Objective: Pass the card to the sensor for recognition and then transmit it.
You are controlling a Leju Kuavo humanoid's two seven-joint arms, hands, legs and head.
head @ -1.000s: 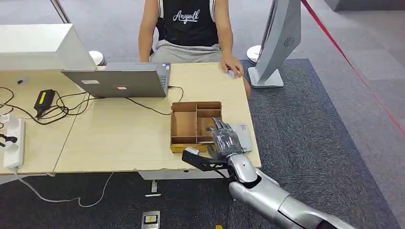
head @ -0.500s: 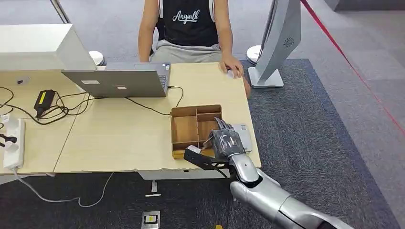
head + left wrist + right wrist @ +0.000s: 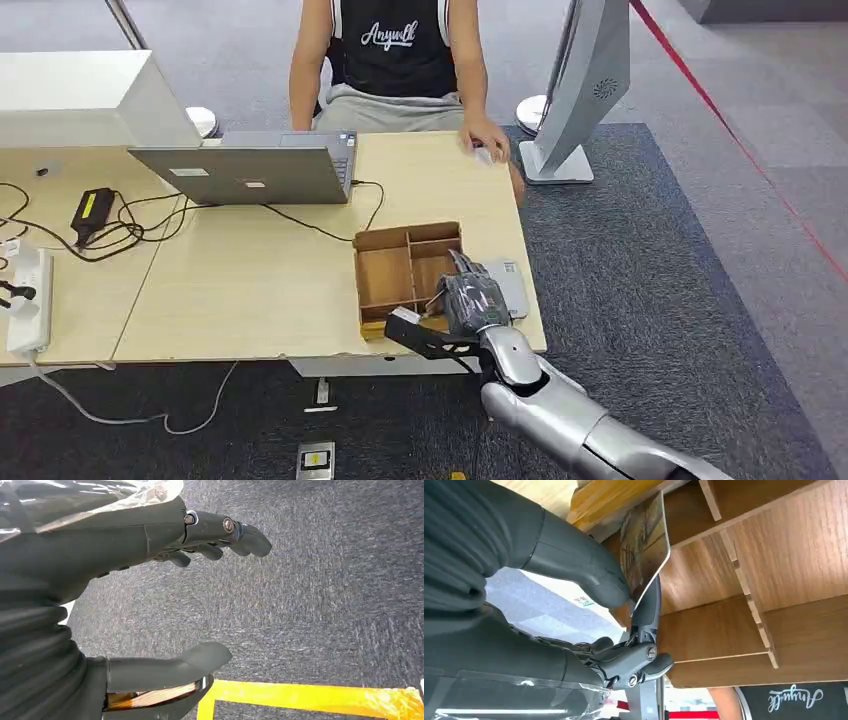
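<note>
We see an open laptop (image 3: 250, 170) and tangled cables (image 3: 120, 225) on the table (image 3: 250, 290). Person (image 3: 395, 60) seated at the far edge. Power strip (image 3: 30, 300) at the left.

Bare tabletop (image 3: 250, 280) left of the divided wooden tray (image 3: 385, 270); laptop (image 3: 250, 170) behind.
</note>
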